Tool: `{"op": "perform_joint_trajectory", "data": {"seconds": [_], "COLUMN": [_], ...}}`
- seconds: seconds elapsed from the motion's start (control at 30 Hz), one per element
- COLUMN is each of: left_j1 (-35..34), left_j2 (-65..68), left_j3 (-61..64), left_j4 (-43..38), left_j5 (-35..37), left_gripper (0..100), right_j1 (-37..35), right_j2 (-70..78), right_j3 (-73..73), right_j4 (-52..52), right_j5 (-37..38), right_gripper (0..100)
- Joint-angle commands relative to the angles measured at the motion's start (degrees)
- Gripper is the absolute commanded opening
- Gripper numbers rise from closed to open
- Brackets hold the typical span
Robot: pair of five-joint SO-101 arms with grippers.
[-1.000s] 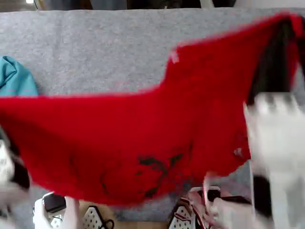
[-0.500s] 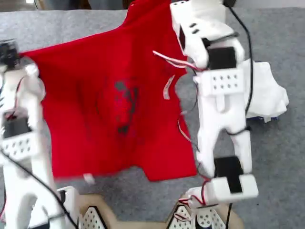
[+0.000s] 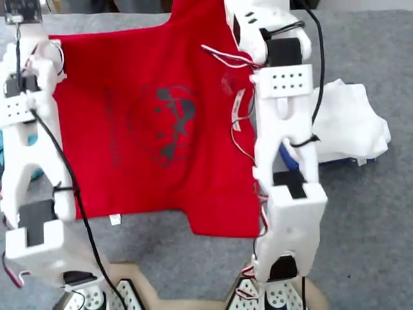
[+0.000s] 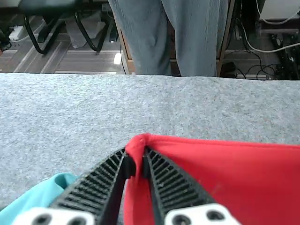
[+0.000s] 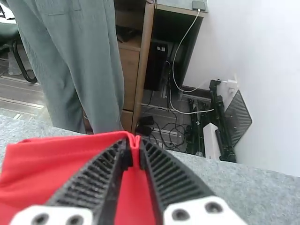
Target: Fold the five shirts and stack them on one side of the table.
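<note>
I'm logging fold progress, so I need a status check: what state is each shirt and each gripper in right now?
Red shirt: spread out, unfolded, print up, pinched at two far corners.
White shirt: bunched in a heap beside the right arm.
Teal shirt: mostly hidden, fold state unclear.
Left gripper: shut on the red shirt.
Right gripper: shut on the red shirt.

red shirt [image 3: 161,129] spread out, white shirt [image 3: 348,123] beside
</note>
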Motion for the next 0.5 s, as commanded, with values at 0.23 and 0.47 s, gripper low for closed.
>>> {"op": "perform_joint_trajectory", "data": {"seconds": [0.23, 0.47], "left_j1": [-4.62, -1.98], "left_j2": [2.02, -2.81], "left_j3": [-9.27, -19.03], "left_j4": [7.82, 20.48], "left_j5": [-0.44, -0.79], "left_gripper": [3, 3], "right_j1": [3.78, 2.37], "right_j2": [9.01, 8.57], "right_j3": [-19.30, -29.49], "right_j4": [11.08, 20.66], "right_j5": [-0.18, -0.18], "right_gripper": [1.4, 1.4]}}
